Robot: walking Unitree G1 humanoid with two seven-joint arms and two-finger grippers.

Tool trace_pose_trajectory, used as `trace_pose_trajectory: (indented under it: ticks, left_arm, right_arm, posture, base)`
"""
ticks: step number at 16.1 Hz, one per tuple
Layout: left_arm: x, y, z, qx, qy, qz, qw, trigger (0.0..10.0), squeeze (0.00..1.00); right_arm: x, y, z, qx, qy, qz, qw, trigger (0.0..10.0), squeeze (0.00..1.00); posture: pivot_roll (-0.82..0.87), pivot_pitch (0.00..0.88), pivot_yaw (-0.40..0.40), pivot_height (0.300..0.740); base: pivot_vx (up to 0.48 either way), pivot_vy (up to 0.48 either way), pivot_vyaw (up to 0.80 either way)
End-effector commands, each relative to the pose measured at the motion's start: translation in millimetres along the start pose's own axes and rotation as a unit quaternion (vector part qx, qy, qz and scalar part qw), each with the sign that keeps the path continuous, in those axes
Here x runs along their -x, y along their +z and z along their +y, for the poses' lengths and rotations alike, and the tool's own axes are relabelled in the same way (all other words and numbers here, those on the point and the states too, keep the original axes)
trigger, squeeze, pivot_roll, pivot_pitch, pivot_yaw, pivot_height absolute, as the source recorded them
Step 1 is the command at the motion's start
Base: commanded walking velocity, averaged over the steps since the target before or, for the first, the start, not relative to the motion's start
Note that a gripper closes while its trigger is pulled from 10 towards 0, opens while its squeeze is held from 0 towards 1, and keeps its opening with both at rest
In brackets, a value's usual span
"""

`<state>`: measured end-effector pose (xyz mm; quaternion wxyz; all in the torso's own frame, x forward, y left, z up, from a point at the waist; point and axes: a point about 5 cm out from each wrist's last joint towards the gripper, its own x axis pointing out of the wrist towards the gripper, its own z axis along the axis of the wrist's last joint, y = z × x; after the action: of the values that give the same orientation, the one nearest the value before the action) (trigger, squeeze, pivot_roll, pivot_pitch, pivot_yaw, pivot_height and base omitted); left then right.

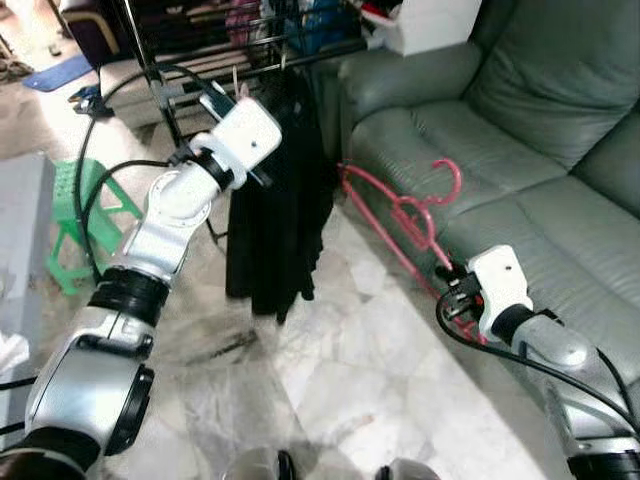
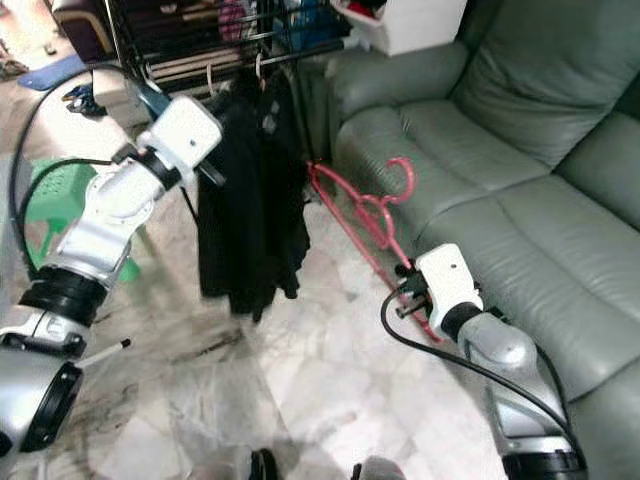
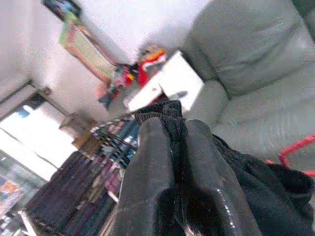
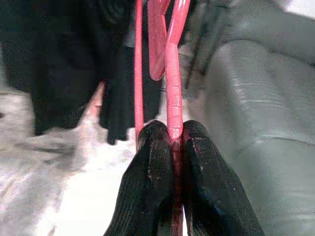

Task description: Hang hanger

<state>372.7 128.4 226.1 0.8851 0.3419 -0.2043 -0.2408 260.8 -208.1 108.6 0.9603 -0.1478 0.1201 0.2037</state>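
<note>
I have the right gripper (image 4: 170, 140) clamped on one bar of the pink hanger (image 1: 400, 215); in the right wrist view both black fingers (image 4: 150, 162) press flat against the plastic with no gap. In the left eye view the hanger sits in the centre right of the frame, running from my gripper at lower right up toward the middle, its hook (image 1: 450, 180) curling over the front edge of the green sofa (image 1: 520, 130). It is empty and tilted, hook end highest.

My left gripper (image 3: 177, 162) is up in the upper left-centre, pinched together on the black garment (image 1: 275, 220) that hangs from it in front of the drying rack (image 1: 250, 50). The cloth bunches between the pads in the left wrist view.

The step, as I judge it, is carrying the hanger across and into the black garment in the upper middle of the frame. To do it well I'd lift the hook clear of the sofa edge first, then swing toward the black garment, turning the wrist so the free end goes into the cloth. My grip is far from the hook, so the long end may wobble; I'd move slowly and keep the left arm's cable (image 1: 95, 150) out of the path
</note>
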Motion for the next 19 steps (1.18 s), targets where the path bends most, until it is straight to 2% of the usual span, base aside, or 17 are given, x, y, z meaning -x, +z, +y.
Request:
trace_pose_trajectory:
  ticks: [1, 2, 3, 4, 7, 9, 10, 11, 12, 13, 15, 16, 19]
  left_arm:
    - [-1.5, 3.2, 3.3, -0.013, -0.007, -0.008, 1.000, 10.0, 0.00]
    - [-2.3, 4.6, 0.2, -0.036, -0.027, -0.019, 0.999, 10.0, 0.00]
    - [-2.6, 1.3, -9.9, -0.082, -0.095, -0.031, 0.992, 10.0, 0.00]
    - [-1.9, -3.7, -11.8, -0.113, -0.127, -0.030, 0.985, 10.0, 0.00]
    - [-3.1, -7.8, -7.2, -0.123, -0.128, -0.024, 0.984, 10.0, 0.00]
    - [-3.5, -9.3, -6.8, -0.133, -0.127, -0.024, 0.983, 10.0, 0.00]
    - [-3.6, -12.6, -5.1, -0.154, -0.119, -0.017, 0.981, 10.0, 0.00]
    - [-3.5, -13.4, -4.6, -0.159, -0.117, -0.016, 0.980, 10.0, 0.00]
    - [-3.3, -15.6, -0.1, -0.161, -0.092, -0.011, 0.983, 10.0, 0.00]
    - [-3.3, -16.5, 0.5, -0.161, -0.087, -0.009, 0.983, 10.0, 0.00]
    - [-2.9, -17.5, -2.1, -0.152, -0.090, -0.010, 0.984, 10.0, 0.00]
    - [-2.5, -18.1, -5.7, -0.151, -0.094, -0.014, 0.984, 10.0, 0.00]
    - [-3.5, -18.4, -11.7, -0.152, -0.093, -0.018, 0.984, 10.0, 0.00]
  right_arm:
    - [0.8, 6.3, 2.5, 0.005, 0.013, -0.011, 1.000, 10.0, 0.00]
    - [3.1, 5.9, 5.4, 0.007, 0.032, -0.010, 0.999, 10.0, 0.00]
    - [8.6, 4.6, 7.9, 0.018, 0.065, -0.005, 0.998, 10.0, 0.00]
    - [11.6, 3.9, 9.6, 0.027, 0.089, 0.001, 0.996, 10.0, 0.00]
    - [16.1, 8.7, 14.6, 0.014, 0.136, -0.009, 0.991, 10.0, 0.00]
    - [21.0, 10.3, 12.2, 0.024, 0.152, -0.004, 0.988, 10.0, 0.00]
    - [23.2, 8.6, 0.2, 0.047, 0.133, 0.011, 0.990, 10.0, 0.00]
    - [23.5, 7.7, -5.4, 0.055, 0.119, 0.016, 0.991, 10.0, 0.00]
    - [22.8, 8.2, -30.5, 0.081, 0.045, 0.025, 0.995, 10.0, 0.00]
    - [23.5, 12.1, -45.4, 0.068, 0.003, 0.020, 0.997, 10.0, 0.00]
    - [30.6, 21.0, -55.4, 0.075, 0.012, 0.008, 0.997, 10.0, 0.00]
    - [37.0, 24.5, -53.4, 0.072, 0.053, 0.006, 0.996, 10.0, 0.00]
    - [44.7, 37.2, -47.8, 0.027, 0.114, -0.018, 0.993, 10.0, 0.00]
  posture:
    - [-0.05, 0.027, 0.086, 0.740]
    - [-0.05, 0.025, 0.090, 0.740]
    - [-0.05, 0.022, 0.091, 0.740]
    - [-0.05, 0.021, 0.092, 0.740]
    - [-0.06, 0.016, 0.089, 0.740]
    - [-0.06, 0.017, 0.088, 0.740]
    - [-0.06, 0.016, 0.088, 0.740]
    - [-0.06, 0.016, 0.088, 0.740]
    - [-0.07, 0.013, 0.088, 0.740]
    - [-0.07, 0.011, 0.088, 0.740]
    - [-0.08, 0.011, 0.087, 0.740]
    - [-0.08, 0.011, 0.087, 0.740]
    - [-0.08, 0.011, 0.085, 0.740]
  base:
    - [0.000, 0.000, 0.00]
    - [0.000, 0.000, 0.00]
    - [0.000, 0.000, 0.00]
    - [0.000, 0.000, 0.00]
    - [0.000, 0.000, 0.00]
    - [0.000, 0.000, 0.00]
    - [0.000, 0.000, 0.00]
    - [0.000, 0.000, 0.00]
    - [0.000, 0.000, 0.00]
    - [0.000, 0.000, 0.00]
    - [0.000, 0.000, 0.00]
    - [0.000, 0.000, 0.00]
    - [0.000, 0.000, 0.00]
